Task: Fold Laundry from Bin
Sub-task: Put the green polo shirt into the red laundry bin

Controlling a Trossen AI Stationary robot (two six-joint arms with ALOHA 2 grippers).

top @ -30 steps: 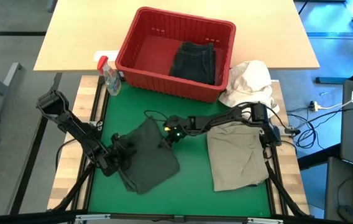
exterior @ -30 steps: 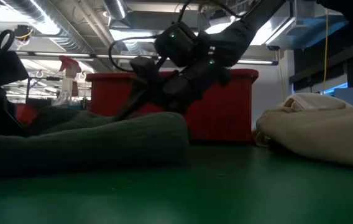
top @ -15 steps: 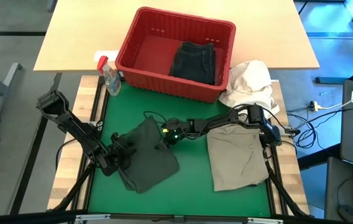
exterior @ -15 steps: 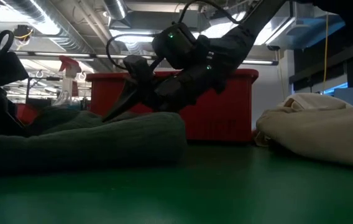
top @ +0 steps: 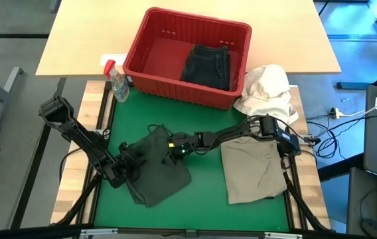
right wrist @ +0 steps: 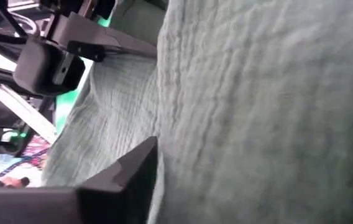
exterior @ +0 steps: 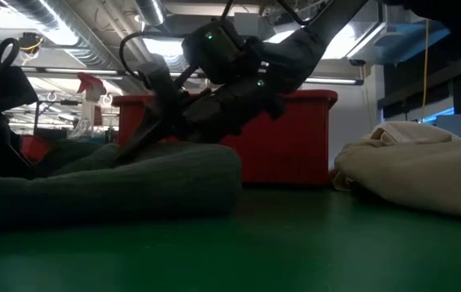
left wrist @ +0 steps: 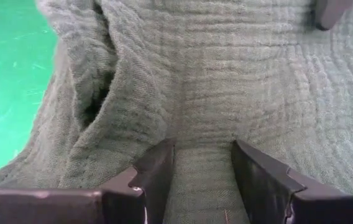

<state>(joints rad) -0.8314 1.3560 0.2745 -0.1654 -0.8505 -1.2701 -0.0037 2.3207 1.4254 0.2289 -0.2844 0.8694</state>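
From above, a dark grey garment [top: 156, 167] is seen on the green mat [top: 205, 179], in front of the red bin [top: 186, 56], its long axis diagonal. The left gripper [top: 130, 159] is resting on it near its edge. In the left wrist view, cloth [left wrist: 201, 112] lies beneath the parted fingers [left wrist: 260, 174]. The right gripper [top: 168, 147] is pressed on it; its opening cannot be told.

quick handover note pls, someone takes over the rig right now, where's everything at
Left gripper: fingers astride a fold of the dark garment on the green mat.
Right gripper: down on the same garment's far edge; grip unclear.
Khaki garment: lying flat on the mat's right side.
Red bin: one dark garment inside.
White cloth bundle: beside the bin.
Left: finish folding the dark garment, then empty the bin.
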